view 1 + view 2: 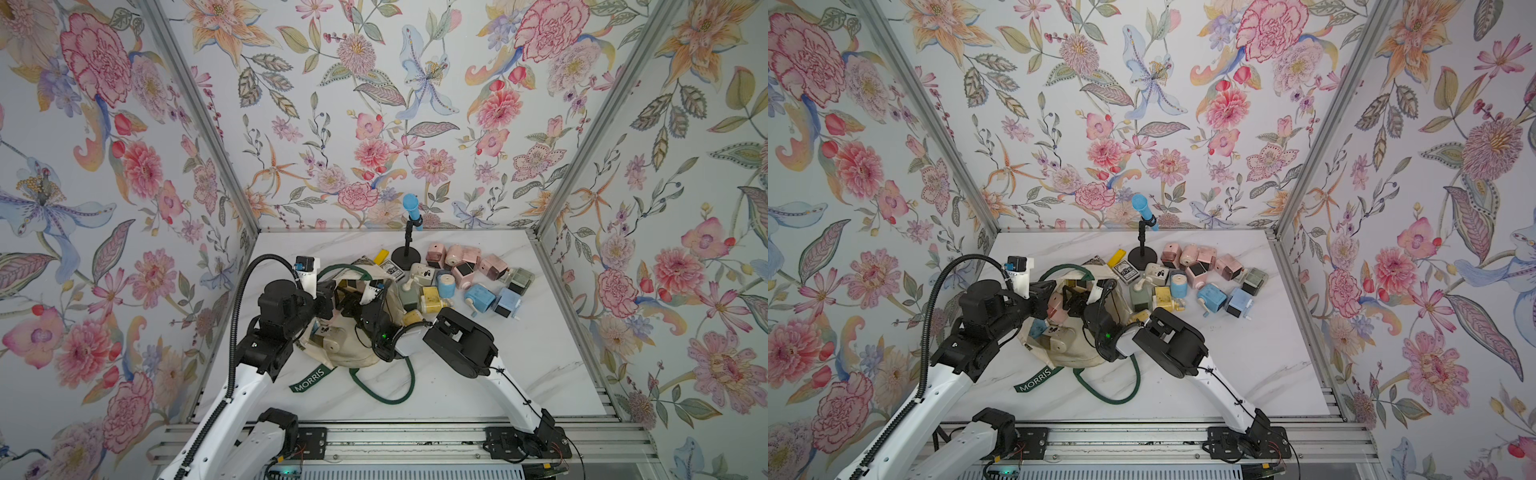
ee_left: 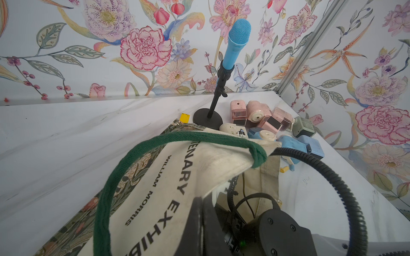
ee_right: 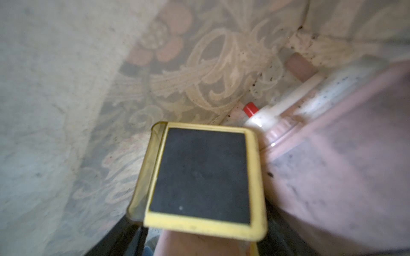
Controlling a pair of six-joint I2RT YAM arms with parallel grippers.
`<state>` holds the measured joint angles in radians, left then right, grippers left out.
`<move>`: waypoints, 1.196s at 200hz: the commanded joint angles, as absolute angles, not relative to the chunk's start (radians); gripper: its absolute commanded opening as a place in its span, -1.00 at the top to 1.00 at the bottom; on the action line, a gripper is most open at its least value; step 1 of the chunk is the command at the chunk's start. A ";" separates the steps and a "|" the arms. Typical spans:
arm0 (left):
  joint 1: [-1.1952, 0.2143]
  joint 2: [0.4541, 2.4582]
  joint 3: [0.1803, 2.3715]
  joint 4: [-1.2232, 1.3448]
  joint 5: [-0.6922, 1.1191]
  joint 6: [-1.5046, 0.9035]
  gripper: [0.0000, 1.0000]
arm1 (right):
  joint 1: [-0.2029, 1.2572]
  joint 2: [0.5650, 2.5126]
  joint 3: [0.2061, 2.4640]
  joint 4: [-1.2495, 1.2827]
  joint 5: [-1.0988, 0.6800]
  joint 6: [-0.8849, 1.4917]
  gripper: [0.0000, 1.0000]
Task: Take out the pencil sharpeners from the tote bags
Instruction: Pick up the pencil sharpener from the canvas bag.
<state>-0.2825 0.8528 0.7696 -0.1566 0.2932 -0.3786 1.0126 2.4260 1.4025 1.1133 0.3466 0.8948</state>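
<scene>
Yellow plastic fills the lower centre of the right wrist view. A yellow sharpener (image 3: pixel 204 177), its dark drawer face turned to the lens, is seen straight ahead of the right end effector (image 1: pixel 1073 300), deep inside the tote (image 1: pixel 1075 353). A pink sharpener (image 3: pixel 332 168) lies just beside it at frame right. Whether that end effector's jaws are apart or gripping cannot be told. The right arm is judged the nearer, since the left end effector (image 1: pixel 1047 291) is clamped on the tote's rim. Beyond, up and right of the tote, sharpeners (image 1: pixel 1187 274) already out are heaped on the bench (image 1: pixel 1246 365).

Blurred, edge-cropped pink sharpener (image 3: pixel 332 177) in tote (image 3: pixel 55 99)
</scene>
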 commanded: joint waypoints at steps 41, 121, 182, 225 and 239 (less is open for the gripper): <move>-0.287 0.838 0.764 -0.127 0.296 -0.384 1.00 | 0.964 2.457 1.428 1.262 0.321 0.864 -0.69; -0.289 0.834 0.762 -0.126 0.298 -0.383 1.00 | 0.937 2.460 1.435 1.273 0.257 0.875 -0.17; -0.288 0.833 0.762 -0.127 0.291 -0.383 1.00 | 0.940 2.413 1.340 1.339 0.199 0.869 0.07; -0.288 0.833 0.764 -0.129 0.288 -0.383 1.00 | 0.947 2.359 1.228 1.395 0.138 0.869 0.08; -0.290 0.831 0.764 -0.130 0.285 -0.382 1.00 | 0.951 2.339 1.197 1.402 0.125 0.870 0.07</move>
<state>-0.2886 0.8528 0.7635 -0.1562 0.3119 -0.3786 0.9726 2.4027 1.2552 1.3186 0.1600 0.8604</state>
